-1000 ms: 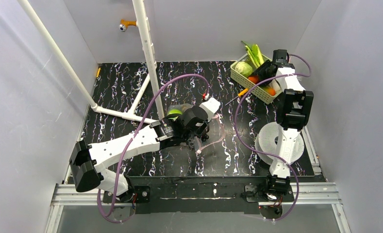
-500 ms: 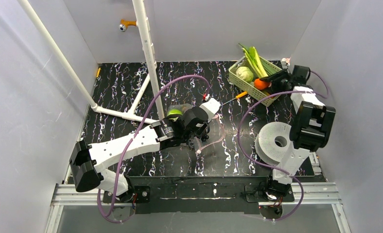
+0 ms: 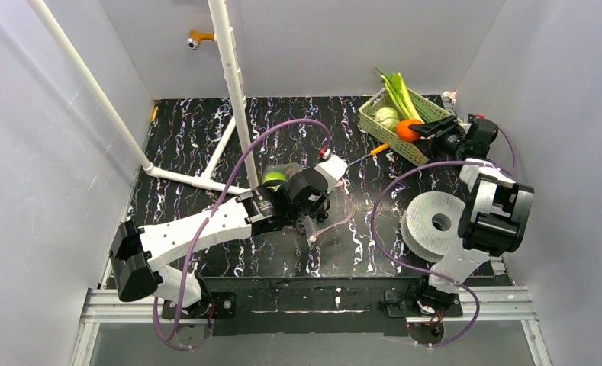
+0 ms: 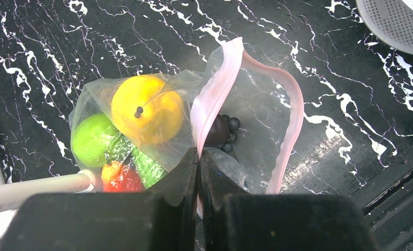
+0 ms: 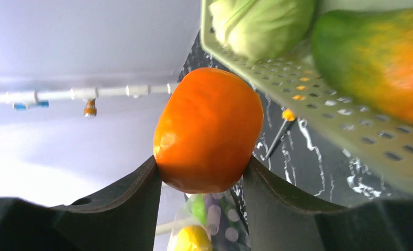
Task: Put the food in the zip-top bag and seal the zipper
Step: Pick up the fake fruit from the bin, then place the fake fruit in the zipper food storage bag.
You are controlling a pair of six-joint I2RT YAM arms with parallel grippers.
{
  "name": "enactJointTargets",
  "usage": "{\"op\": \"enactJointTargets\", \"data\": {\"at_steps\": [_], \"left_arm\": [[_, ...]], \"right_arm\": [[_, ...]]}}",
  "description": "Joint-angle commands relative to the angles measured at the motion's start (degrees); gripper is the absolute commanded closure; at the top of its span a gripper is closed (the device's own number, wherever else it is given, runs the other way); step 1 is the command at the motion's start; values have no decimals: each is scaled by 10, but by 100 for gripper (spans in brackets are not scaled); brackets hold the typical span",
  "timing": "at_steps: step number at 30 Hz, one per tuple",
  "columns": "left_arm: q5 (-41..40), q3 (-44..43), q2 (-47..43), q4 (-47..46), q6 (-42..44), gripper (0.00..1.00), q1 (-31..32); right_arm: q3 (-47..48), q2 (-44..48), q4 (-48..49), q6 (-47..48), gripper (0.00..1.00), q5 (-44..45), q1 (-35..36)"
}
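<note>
The zip-top bag (image 4: 157, 130) lies on the black marbled table, holding a yellow fruit (image 4: 146, 115), green pieces (image 4: 91, 138), a red-orange piece (image 4: 119, 178) and a dark grape bunch (image 4: 222, 133). Its mouth stands open, the pink zipper (image 4: 217, 89) looping round it. My left gripper (image 4: 199, 152) is shut on the zipper's near strip. My right gripper (image 5: 201, 163) is shut on the round orange fruit (image 5: 209, 130), held in the air over the basket. From above, the orange fruit (image 3: 407, 130) hangs over the basket in the right gripper (image 3: 422, 131), far from the bag (image 3: 282, 174).
A pale green basket (image 3: 381, 131) at the back right holds a cabbage (image 3: 387, 116) and a leek (image 3: 400, 88); the right wrist view also shows a green-orange fruit (image 5: 377, 57) in it. A white perforated disc (image 3: 435, 221) lies right of centre. White pipes (image 3: 233, 84) cross the left.
The right arm has lifted the orange fruit out of the basket and swung out to the right. The left arm and the bag have not moved.
</note>
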State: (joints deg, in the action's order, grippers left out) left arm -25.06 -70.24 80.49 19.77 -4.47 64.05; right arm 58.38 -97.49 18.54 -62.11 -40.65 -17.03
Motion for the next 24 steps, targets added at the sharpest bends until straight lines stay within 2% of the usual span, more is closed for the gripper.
{"op": "enactJointTargets", "data": {"at_steps": [1,6,9,15,21,24], "left_arm": [[-8,-24,-1,5,0,100,4],[1,-25,1,7,-5,100,6],[-5,-26,3,9,-3,100,6],[-9,-27,3,10,-1,100,6],[-6,-29,5,11,-2,100,6],[-7,-30,7,12,-2,100,6]], "right_arm": [[-61,76,60,4,97,-41,26],[-114,132,-5,73,98,-50,90],[-142,175,-98,144,98,-34,132],[-192,267,-272,258,97,3,174],[-238,366,-388,293,97,14,224],[-226,417,-457,319,97,37,266]]}}
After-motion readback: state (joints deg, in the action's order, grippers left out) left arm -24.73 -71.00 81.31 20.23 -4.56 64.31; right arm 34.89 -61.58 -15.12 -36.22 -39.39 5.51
